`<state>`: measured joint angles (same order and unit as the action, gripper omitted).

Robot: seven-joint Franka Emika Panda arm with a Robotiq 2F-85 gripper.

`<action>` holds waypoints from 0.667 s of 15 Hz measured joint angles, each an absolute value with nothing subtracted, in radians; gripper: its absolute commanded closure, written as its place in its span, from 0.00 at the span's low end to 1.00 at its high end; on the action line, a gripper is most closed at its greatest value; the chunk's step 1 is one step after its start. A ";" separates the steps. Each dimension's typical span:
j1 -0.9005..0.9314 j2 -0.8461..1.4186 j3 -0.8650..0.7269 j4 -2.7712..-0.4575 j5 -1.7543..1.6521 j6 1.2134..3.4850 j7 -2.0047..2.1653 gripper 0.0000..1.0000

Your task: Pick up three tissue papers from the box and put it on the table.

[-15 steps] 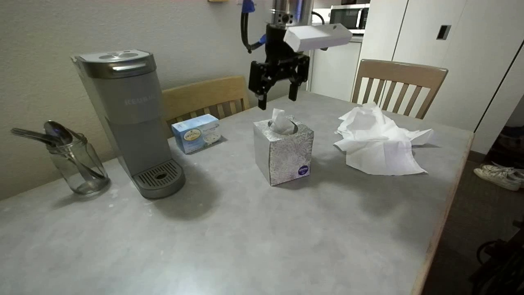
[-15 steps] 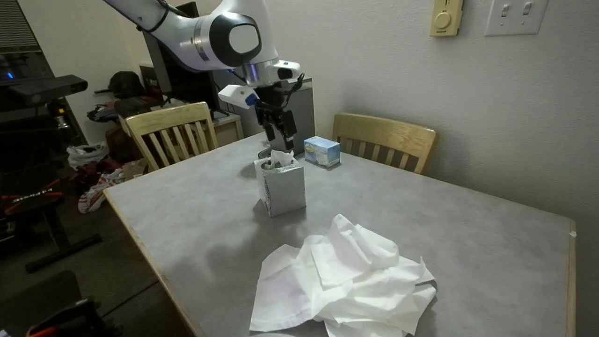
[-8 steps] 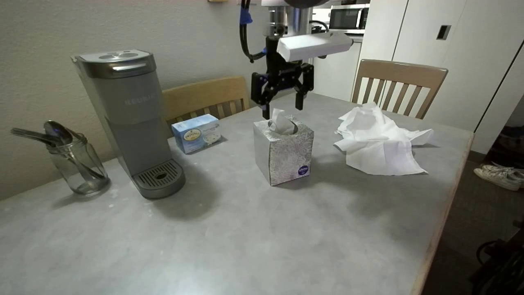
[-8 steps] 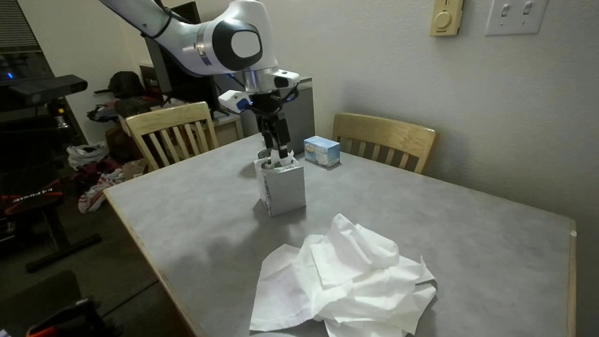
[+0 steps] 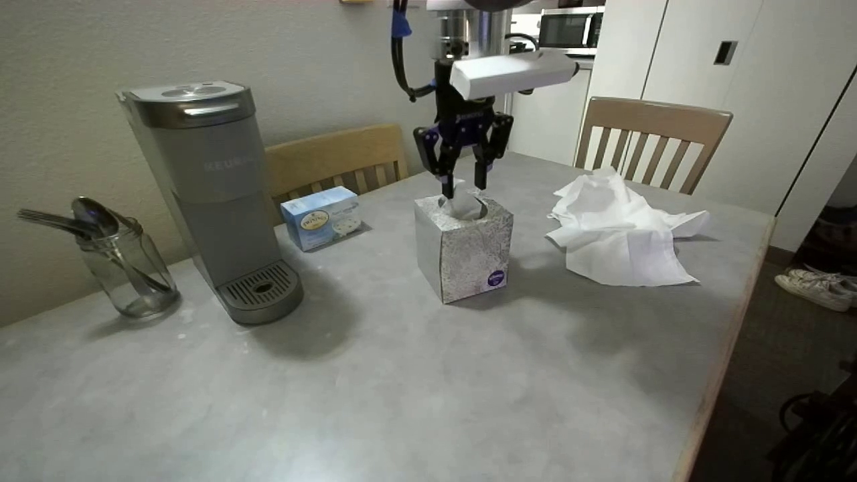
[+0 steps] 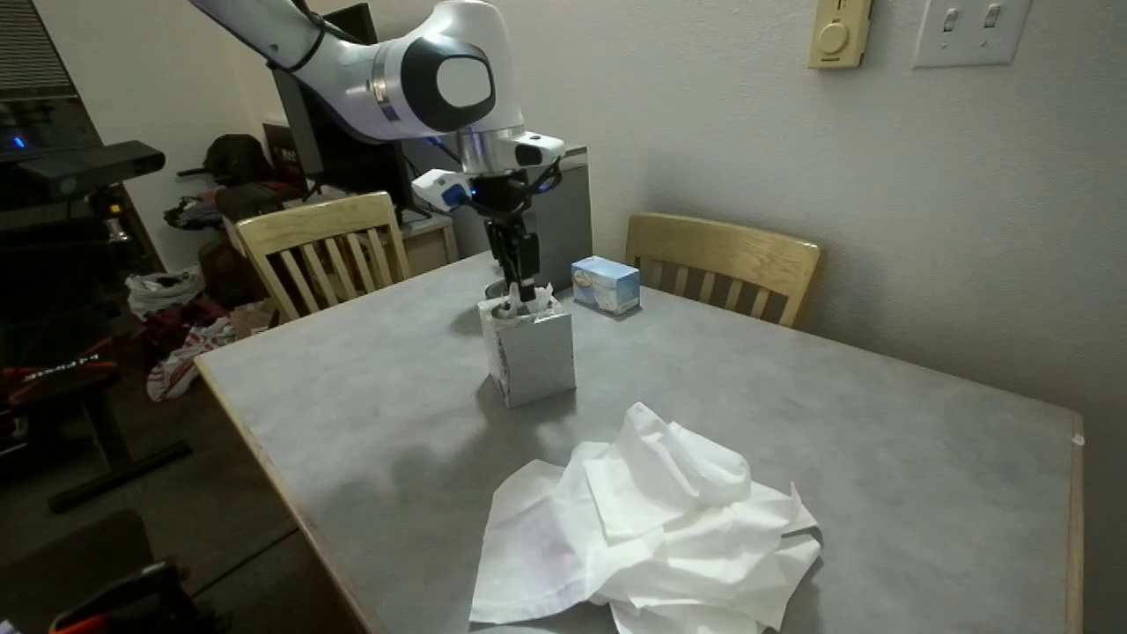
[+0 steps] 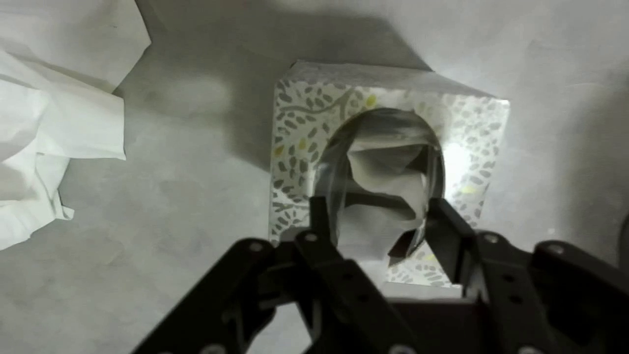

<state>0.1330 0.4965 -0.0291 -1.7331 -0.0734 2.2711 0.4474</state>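
The fingers are spread, the tissue between them poking from the box. Closing too high, I'd say, could lose the tissue's limp tip; a snag might lift the box. Apart from it, crumpled papers lie on the table.

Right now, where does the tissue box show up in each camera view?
In an exterior view: tissue box, just right of centre; crumpled tissue papers to its right.
In an exterior view: tissue box, just left of centre; tissue papers lower in the picture.
In the wrist view: tissue box, right of centre; tissue papers at the left edge.
Shared landmark: the tissue papers.
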 measured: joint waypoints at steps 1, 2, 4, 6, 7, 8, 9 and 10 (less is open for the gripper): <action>0.133 0.498 -0.029 -1.732 -0.073 2.271 0.447 0.82; 0.133 0.501 -0.029 -1.731 -0.073 2.271 0.447 0.88; 0.133 0.506 -0.029 -1.728 -0.073 2.271 0.447 1.00; 0.134 0.507 -0.029 -1.728 -0.073 2.271 0.447 1.00; 0.134 0.507 -0.029 -1.728 -0.073 2.271 0.447 1.00; 0.134 0.507 -0.029 -1.728 -0.072 2.271 0.447 1.00; 0.134 0.507 -0.029 -1.727 -0.072 2.271 0.447 1.00; 0.134 0.507 -0.029 -1.727 -0.072 2.271 0.447 1.00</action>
